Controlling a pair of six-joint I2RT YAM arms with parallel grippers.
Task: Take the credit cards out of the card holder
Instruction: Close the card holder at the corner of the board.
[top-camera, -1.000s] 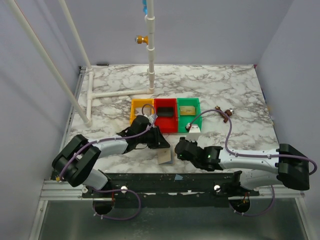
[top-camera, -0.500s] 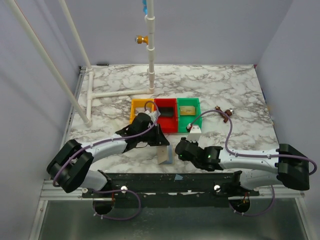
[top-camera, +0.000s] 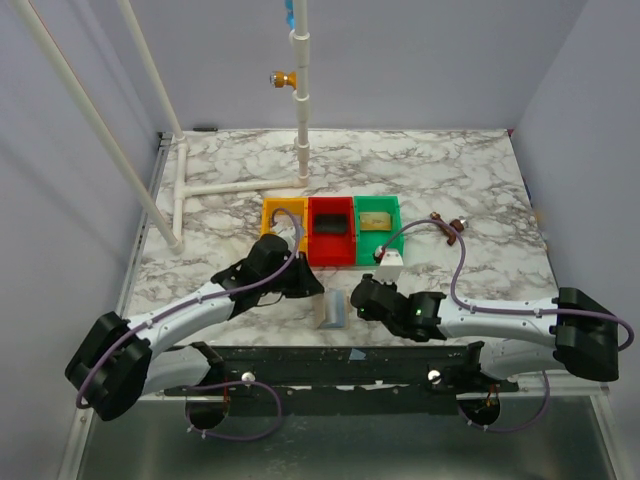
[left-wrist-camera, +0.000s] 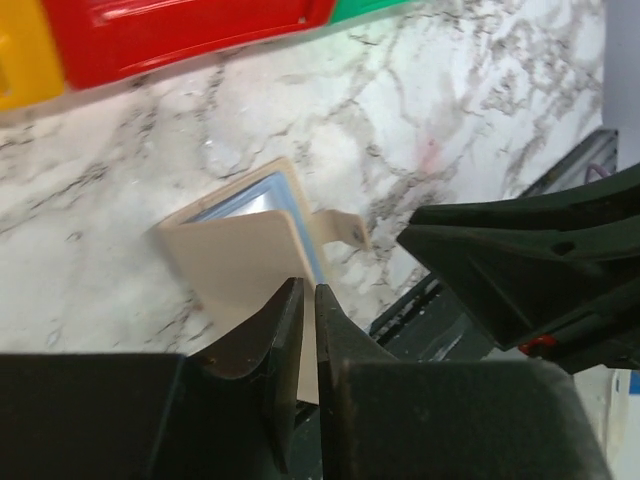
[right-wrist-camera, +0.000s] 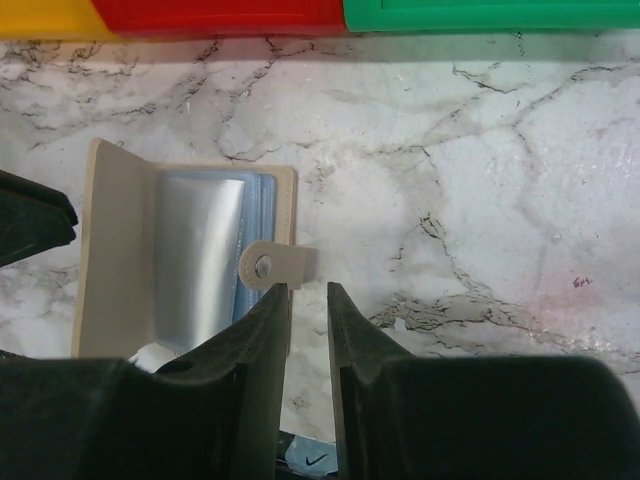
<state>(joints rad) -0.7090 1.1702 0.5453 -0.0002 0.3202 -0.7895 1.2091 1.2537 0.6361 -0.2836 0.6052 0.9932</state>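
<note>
Finding 1: the card holder (top-camera: 330, 312) is sitting open on the worktop (top-camera: 450, 180), close to the near edge. It is lying between the 2 arms and just in front of the red tray (right-wrist-camera: 220, 12).

Finding 2: the left fingers (left-wrist-camera: 285, 320) are pressing almost together and are gripping nothing, just to the left of the raised tan cover. The right fingers (right-wrist-camera: 260, 340) are standing narrowly spread and gripping nothing, with the snap tab (right-wrist-camera: 268, 265) lying just beyond 1 tip. A grey card (right-wrist-camera: 200, 260) is showing in the pocket, so extraction is judged unfinished.

Risks: the left fingers are keeping no hold on the cover, so the holder could be slipping or dragging once the card is pulled. The right fingers are risking a catch on the tab or lining instead of the card. Both sets of fingers are working very close together, so contact between them is possible.

Clearance: the near edge is leaving little margin. The red and green tray (right-wrist-camera: 480, 15) walls are closing off the far side. Bare worktop is lying to the holder's right.
</note>
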